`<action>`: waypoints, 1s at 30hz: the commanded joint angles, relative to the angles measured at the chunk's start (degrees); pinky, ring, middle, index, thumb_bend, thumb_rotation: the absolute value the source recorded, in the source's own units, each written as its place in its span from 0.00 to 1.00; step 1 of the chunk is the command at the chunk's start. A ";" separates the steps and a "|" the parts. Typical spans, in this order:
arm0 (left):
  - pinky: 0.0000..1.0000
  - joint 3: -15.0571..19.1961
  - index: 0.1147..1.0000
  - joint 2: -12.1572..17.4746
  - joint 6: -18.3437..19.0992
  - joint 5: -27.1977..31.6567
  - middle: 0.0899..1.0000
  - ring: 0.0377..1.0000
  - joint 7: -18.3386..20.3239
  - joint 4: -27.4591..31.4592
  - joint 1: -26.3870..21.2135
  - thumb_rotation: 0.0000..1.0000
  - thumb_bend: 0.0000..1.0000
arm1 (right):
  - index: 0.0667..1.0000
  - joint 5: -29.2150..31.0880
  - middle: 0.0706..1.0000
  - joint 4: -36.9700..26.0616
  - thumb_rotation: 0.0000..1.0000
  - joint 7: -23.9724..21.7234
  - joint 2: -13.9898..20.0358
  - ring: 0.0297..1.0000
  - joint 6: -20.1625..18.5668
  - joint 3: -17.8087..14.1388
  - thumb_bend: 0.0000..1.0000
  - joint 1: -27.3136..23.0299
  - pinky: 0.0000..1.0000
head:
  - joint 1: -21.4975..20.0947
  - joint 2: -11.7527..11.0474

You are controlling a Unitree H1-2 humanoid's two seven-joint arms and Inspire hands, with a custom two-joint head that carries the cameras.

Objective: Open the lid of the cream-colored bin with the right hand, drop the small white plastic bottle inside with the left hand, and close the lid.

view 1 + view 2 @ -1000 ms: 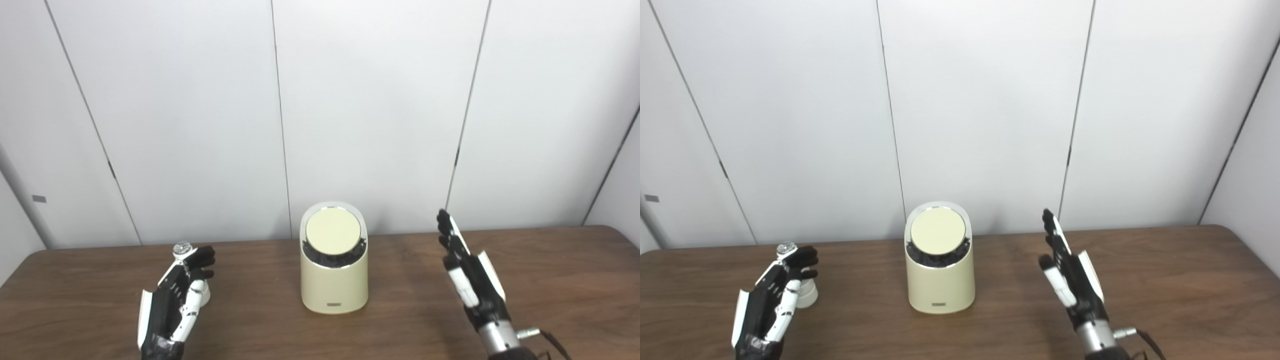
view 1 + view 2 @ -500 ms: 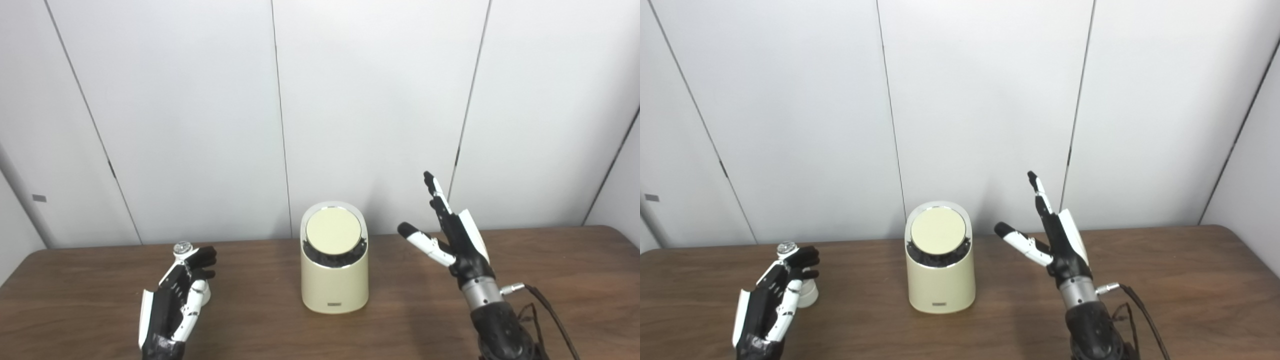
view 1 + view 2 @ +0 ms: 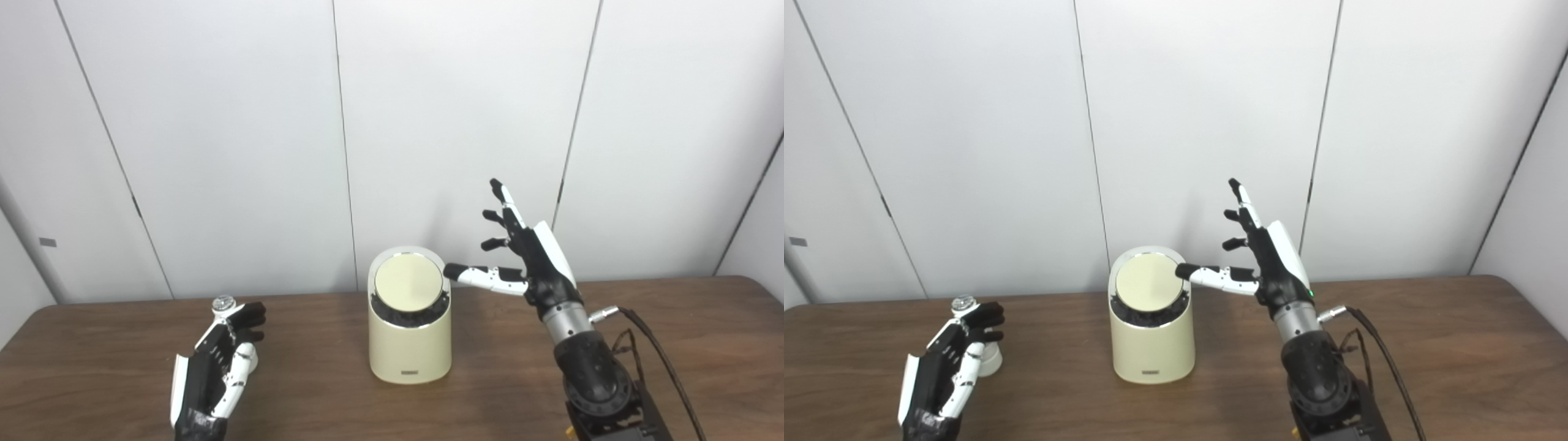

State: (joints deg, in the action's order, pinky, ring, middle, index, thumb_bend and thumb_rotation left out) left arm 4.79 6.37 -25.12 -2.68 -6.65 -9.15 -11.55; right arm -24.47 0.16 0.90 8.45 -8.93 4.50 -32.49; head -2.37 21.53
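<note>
Risen and swung inward, the right hand (image 3: 531,260) spreads wide, thumb reaching the bin (image 3: 409,343) lid (image 3: 408,283).

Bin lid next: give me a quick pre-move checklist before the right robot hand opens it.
1. Lid shut on the cream bin: ok.
2. Right robot hand open, holding nothing: ok.
3. Right thumb tip at the lid's right edge; contact: cannot tell.
4. Bin upright on the table: ok.
5. Left robot hand around the small white bottle; firm grip: cannot tell.
6. Bottle upright on the table, not yet lifted: ok.
</note>
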 commanded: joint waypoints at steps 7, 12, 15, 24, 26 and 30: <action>0.67 -0.33 0.69 -0.41 -1.80 -0.81 0.72 0.73 -1.05 2.47 -1.48 0.56 0.21 | 1.00 -5.08 1.00 -0.56 0.39 0.61 0.59 1.00 -0.47 3.08 0.99 -4.81 0.93 | 0.37 0.00; 0.67 -0.84 0.68 -0.29 -1.78 -1.10 0.72 0.73 -1.55 2.55 -1.53 0.56 0.20 | 1.00 -10.65 1.00 2.56 0.39 4.39 1.13 1.00 2.09 5.80 0.99 -5.16 0.87 | 0.58 -0.17; 0.68 -1.10 0.68 -0.14 -1.77 -0.96 0.72 0.74 -1.70 2.48 -1.55 0.57 0.21 | 1.00 -13.40 1.00 3.21 0.38 5.97 1.28 1.00 2.32 7.08 0.99 -4.90 0.86 | 0.67 -0.19; 0.68 -1.13 0.68 -0.34 -1.80 -0.75 0.72 0.73 -1.97 3.00 -1.34 0.56 0.21 | 1.00 -18.89 1.00 5.26 0.32 9.29 1.20 1.00 3.03 9.72 0.97 -4.61 1.00 | 0.86 0.15; 0.67 -1.14 0.68 -0.43 -1.80 -0.89 0.72 0.73 -2.05 3.17 -1.28 0.55 0.20 | 1.00 -20.01 1.00 5.84 0.30 10.51 1.24 1.00 3.57 10.22 0.98 -4.69 0.99 | 0.92 0.17; 0.67 -1.18 0.68 -0.55 -1.80 -0.72 0.72 0.73 -1.92 3.39 -1.19 0.54 0.20 | 1.00 -20.67 1.00 6.67 0.27 11.45 0.86 1.00 3.86 10.36 0.98 -4.81 0.99 | 1.04 0.22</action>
State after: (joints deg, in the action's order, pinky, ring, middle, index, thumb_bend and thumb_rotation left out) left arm 3.63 5.74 -25.12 -3.68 -8.21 -8.12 -11.48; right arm -44.32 8.10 10.54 9.27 -6.60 15.12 -34.53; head -1.32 21.80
